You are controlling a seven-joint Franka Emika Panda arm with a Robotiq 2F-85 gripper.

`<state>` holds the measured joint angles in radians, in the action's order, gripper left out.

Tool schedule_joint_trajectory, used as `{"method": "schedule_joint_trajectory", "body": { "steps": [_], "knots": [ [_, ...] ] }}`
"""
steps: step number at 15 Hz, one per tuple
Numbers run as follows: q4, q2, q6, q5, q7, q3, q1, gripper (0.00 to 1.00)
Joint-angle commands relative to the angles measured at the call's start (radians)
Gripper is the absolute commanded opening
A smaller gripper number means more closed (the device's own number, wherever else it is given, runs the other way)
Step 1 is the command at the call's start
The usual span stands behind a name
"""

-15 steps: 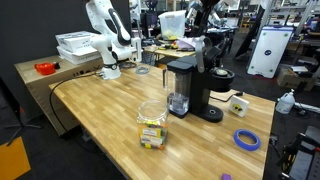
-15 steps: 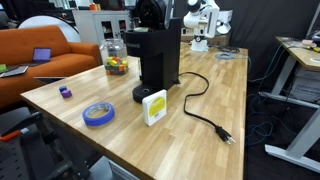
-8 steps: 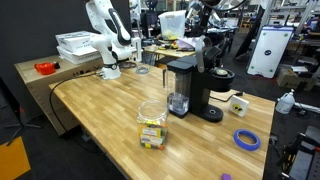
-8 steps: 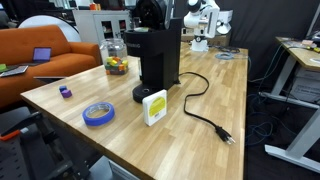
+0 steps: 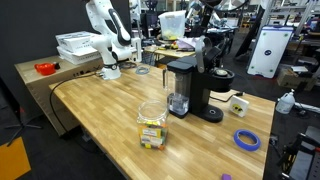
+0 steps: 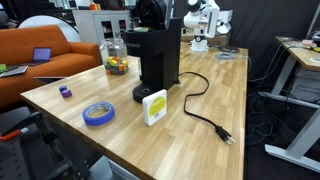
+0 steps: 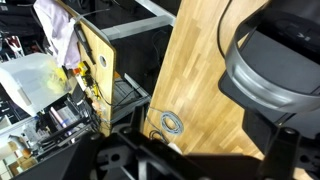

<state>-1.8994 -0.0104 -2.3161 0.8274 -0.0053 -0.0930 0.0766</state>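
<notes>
Ring [image 7: 173, 122] on wooden lab table [image 7: 200, 70]

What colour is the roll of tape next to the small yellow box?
Blue; the tape roll shows best in an exterior view.

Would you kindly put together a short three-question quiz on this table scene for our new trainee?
1. True or false: the blue tape roll lies flat on the wooden table.
2. The plug of the black cord is: A) lying loose on the table, B) pushed into a socket, C) hanging off the edge.
3. Fill in: the gripper has its jaws ____.
Key: 1 true; 2 A; 3 open.
</notes>
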Motion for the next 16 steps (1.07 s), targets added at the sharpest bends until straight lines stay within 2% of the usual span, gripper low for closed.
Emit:
{"method": "schedule_joint_trajectory", "body": {
  "steps": [1, 4, 8, 9, 10, 16],
  "knots": [
    [-0.023, 0.006, -0.109, -0.085, -0.130, 0.010, -0.005, 1.00],
    [-0.041, 0.005, -0.197, -0.119, -0.274, 0.009, -0.002, 1.00],
    [-0.075, 0.014, -0.231, -0.029, -0.384, -0.008, 0.018, 1.00],
    [-0.079, 0.015, -0.222, 0.033, -0.371, -0.012, 0.025, 1.00],
    [-0.055, -0.002, -0.200, -0.033, -0.345, -0.010, 0.026, 1.00],
    [-0.058, -0.003, -0.198, -0.029, -0.339, -0.008, 0.029, 1.00]
  ]
}}
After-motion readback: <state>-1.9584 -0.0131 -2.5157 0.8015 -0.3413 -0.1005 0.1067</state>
